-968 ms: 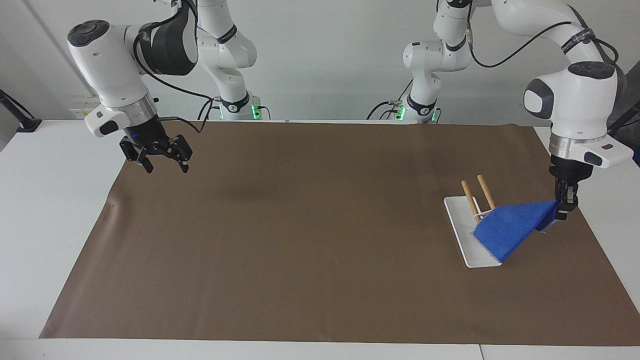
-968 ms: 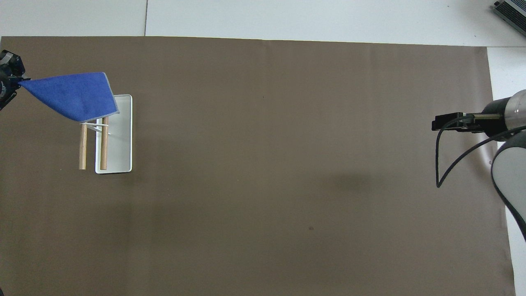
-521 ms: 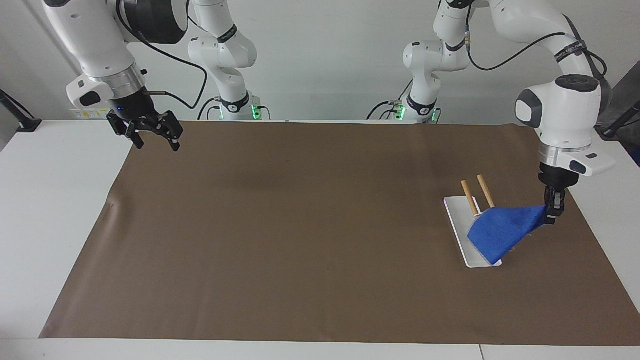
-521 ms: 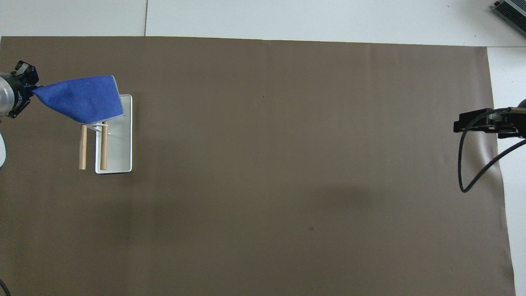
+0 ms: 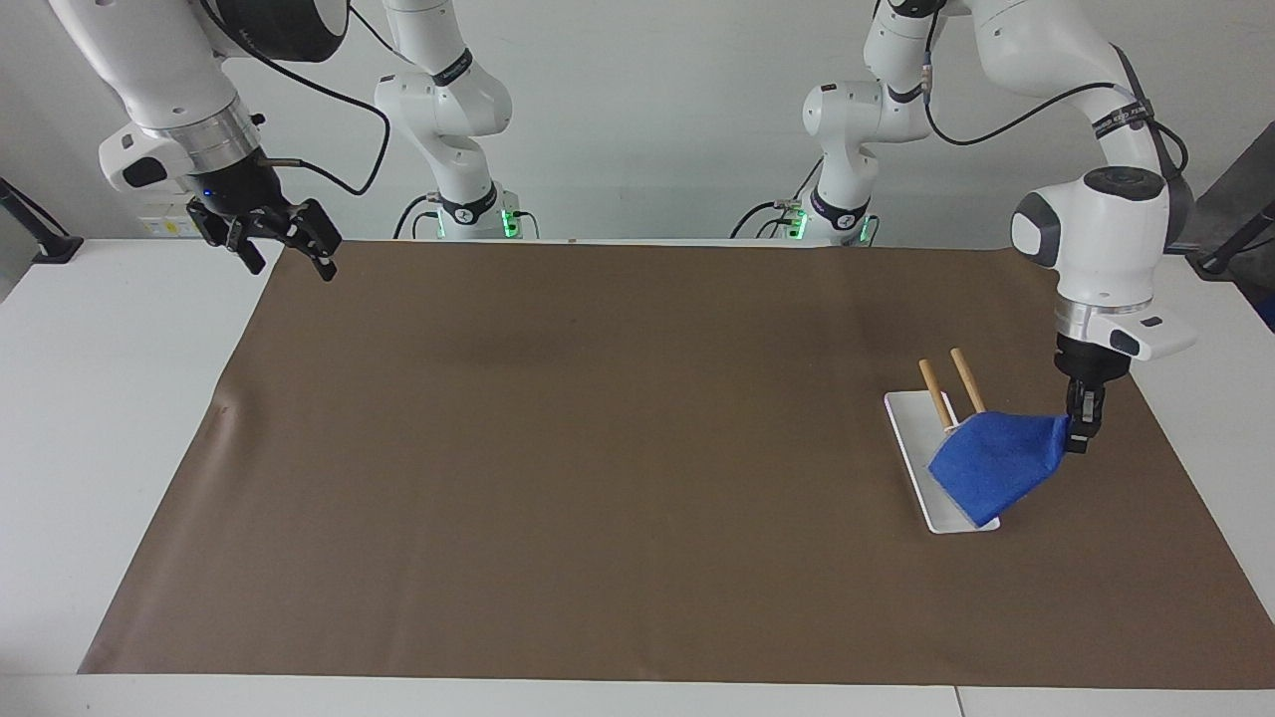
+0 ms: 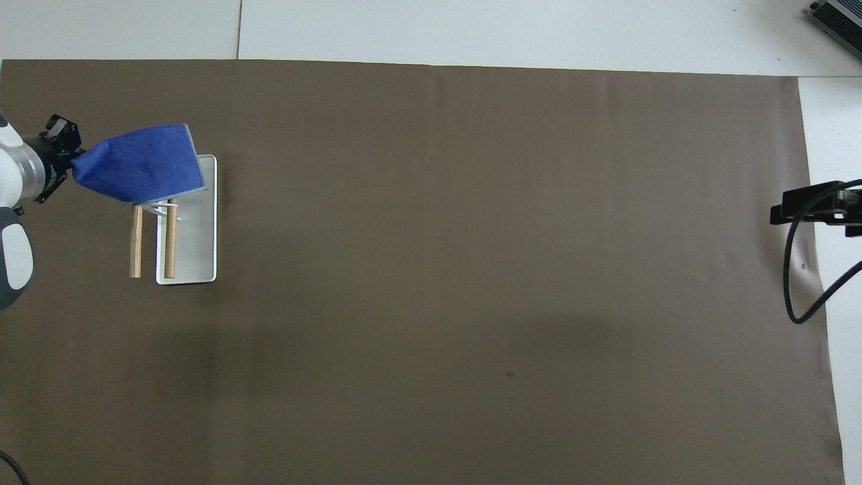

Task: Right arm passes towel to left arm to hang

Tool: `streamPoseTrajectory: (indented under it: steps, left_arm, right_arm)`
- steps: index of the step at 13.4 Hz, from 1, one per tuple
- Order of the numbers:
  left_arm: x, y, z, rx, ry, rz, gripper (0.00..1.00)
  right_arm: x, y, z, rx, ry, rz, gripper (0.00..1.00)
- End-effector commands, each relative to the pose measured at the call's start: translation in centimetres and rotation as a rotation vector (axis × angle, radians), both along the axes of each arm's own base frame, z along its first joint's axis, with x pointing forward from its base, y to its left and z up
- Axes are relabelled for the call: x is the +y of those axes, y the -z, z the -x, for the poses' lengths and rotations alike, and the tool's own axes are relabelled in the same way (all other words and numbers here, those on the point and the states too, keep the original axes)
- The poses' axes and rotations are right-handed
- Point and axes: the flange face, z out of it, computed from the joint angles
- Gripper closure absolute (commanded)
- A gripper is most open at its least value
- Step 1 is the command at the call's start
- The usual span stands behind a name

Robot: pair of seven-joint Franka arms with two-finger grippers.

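The towel point(image 5: 996, 465) hangs at the right of the facing frame, pinched by one corner in the left gripper point(image 5: 1078, 435), whose fingertips are clamped together on the cloth. From that corner its long axis runs down and away toward the frame's lower left, the broad free end draped over the white tray point(image 5: 911, 448) and against the wooden pegs point(image 5: 951, 390) of the small rack standing on it. Whether the cloth already rests on the rack's crossbar is hard to say from here.

The overhead frame, where the towel sits at the upper left, shows it spreading like a fan from the gripper toward the tray, covering the pegs' upper ends; the facing frame alone shows its downward slope.

The right gripper point(image 5: 281, 237) waits at the upper left of the facing frame, over the brown mat's point(image 5: 558, 478) corner, fingers spread apart and holding nothing.

The mat covers most of a white table point(image 5: 90, 398); a plain pale wall point(image 5: 637, 119) stands at the top of the facing frame.
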Motion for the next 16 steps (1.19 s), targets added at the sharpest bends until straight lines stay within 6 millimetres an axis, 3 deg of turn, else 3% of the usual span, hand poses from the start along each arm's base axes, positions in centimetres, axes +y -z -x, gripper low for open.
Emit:
streamPoseTrajectory:
  steps: [1, 3, 7, 10, 14, 16]
  left_arm:
    - [-1.9, 0.0, 0.4, -0.018, 0.007, 0.013, 1.00]
    - [-3.8, -0.4, 0.0, -0.031, 0.011, 0.033, 1.00]
    - [-5.5, -2.5, -1.0, 0.005, 0.019, 0.046, 1.00]
    - [-4.8, -2.2, -0.9, 0.018, 0.032, 0.031, 1.00]
    - [-1.5, -1.8, -0.6, 0.025, 0.048, -0.008, 1.00]
    - [-1.1, -1.0, -0.3, 0.031, 0.065, -0.016, 1.00]
  right_arm:
    - [-0.4, -0.4, 0.3, 0.003, 0.014, 0.028, 0.00]
    - [-1.7, -0.3, 0.3, 0.010, 0.030, 0.017, 0.00]
    - [-0.7, -0.2, 0.3, 0.011, 0.011, 0.014, 0.00]
    - [0.2, -0.2, 0.6, 0.012, -0.009, 0.015, 0.00]
    - [0.2, -0.2, 0.7, 0.011, -0.009, 0.016, 0.00]
    - [0.2, -0.1, 0.7, 0.011, -0.011, 0.016, 0.00]
